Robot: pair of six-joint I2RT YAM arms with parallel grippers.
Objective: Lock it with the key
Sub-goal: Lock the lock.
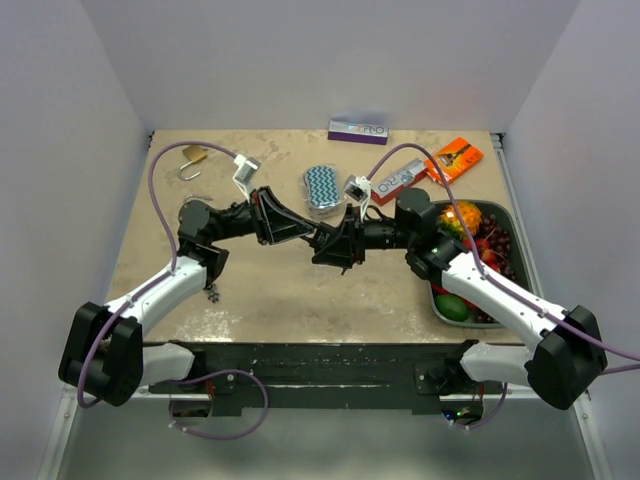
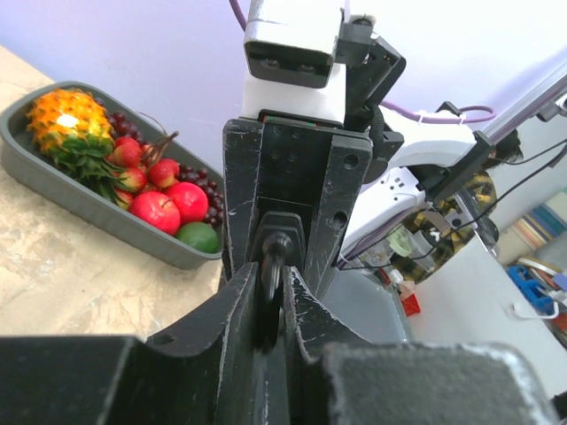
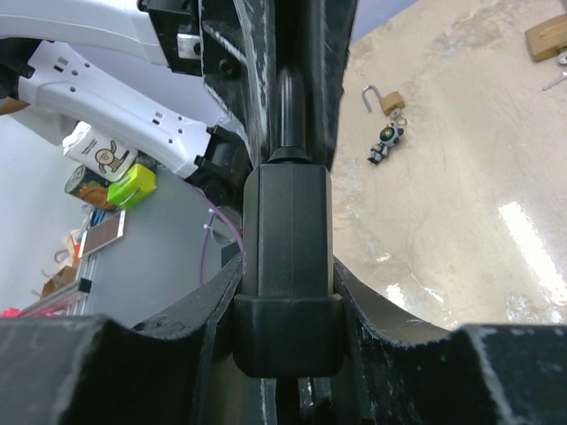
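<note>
Made out only a few large letters, perhaps "RO", on the purple-and-white box (image 1: 357,131) by the far wall. Found the print on the red-and-white packet (image 1: 397,180) readable only in part, perhaps "RO"

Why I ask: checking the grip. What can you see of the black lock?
The lock is a black, matte, box-shaped body, plastic-looking, held above the table, clamped on both sides by the right hand. A dark round-tipped bar rises from its top into the left hand; shackle or key, I cannot tell.
</note>
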